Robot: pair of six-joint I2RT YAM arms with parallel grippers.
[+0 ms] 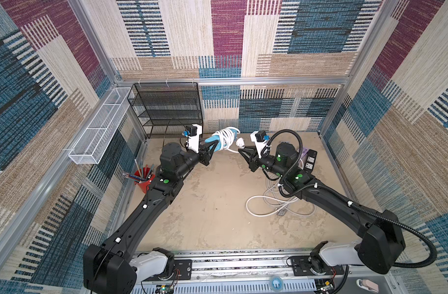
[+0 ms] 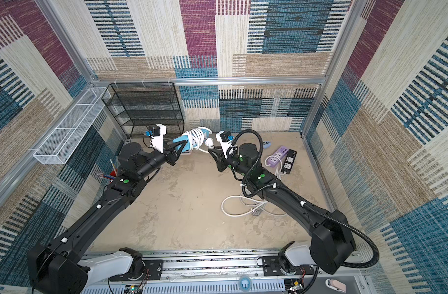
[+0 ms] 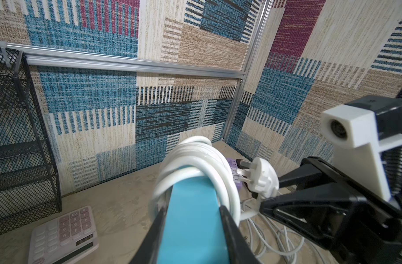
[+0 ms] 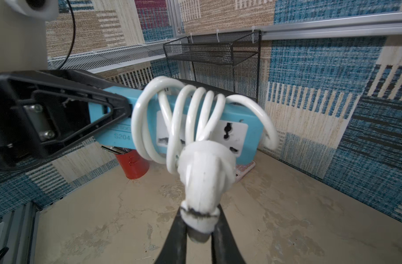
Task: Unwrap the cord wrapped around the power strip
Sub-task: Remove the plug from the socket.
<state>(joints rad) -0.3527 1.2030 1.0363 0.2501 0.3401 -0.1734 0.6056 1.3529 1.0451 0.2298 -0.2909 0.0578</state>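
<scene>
A light blue power strip (image 1: pixel 216 141) (image 2: pixel 182 140) hangs in the air near the back wall, above the table. My left gripper (image 1: pixel 214 147) (image 3: pixel 193 209) is shut on one end of the strip (image 3: pixel 190 217). A white cord (image 1: pixel 224 136) (image 4: pixel 195 109) winds round its other half in several loops, partly covering the sockets (image 4: pixel 232 134). The cord ends in a white plug (image 1: pixel 240 142) (image 4: pixel 204 169), and my right gripper (image 1: pixel 240 150) (image 4: pixel 198 212) is shut on it, just beside the strip. From the left wrist, the plug (image 3: pixel 262 180) shows its metal pins.
A black mesh rack (image 1: pixel 166 109) stands at the back left, with a white wire basket (image 1: pixel 100 127) on the left wall. A red pen cup (image 1: pixel 142 178) and a pink calculator (image 3: pixel 63 235) sit below the strip. Purple and black strips (image 2: pixel 284 157) and loose white cords (image 1: pixel 271 203) lie at the right.
</scene>
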